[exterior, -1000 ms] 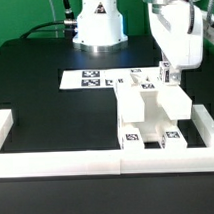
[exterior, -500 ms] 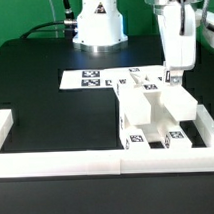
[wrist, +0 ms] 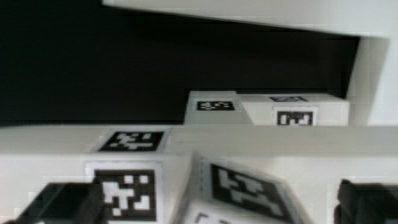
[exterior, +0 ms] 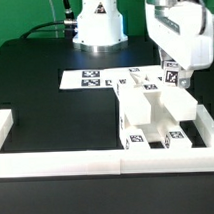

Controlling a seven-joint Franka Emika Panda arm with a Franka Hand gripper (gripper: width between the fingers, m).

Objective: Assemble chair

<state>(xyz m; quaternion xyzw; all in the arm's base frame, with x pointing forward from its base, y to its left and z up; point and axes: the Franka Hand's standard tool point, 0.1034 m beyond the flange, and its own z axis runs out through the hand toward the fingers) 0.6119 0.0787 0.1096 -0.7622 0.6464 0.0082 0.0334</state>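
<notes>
end effector point(exterior: 172, 81) is hovering with fingers spread, straddling a tagged white piece point(wrist: 187, 190) at the back of the chair point(exterior: 150, 113) and pinching nothing. The chair is sitting on the table point(exterior: 55, 112) at the exterior view's right, tucked against the border wall point(exterior: 57, 164). My read: the seating step is wrapping up, and the next move is calling for a low turn of the open gripper around the piece. The parts are looking like chunky matte white plastic, boxy and hard-edged, with black-and-white square tags.
</notes>
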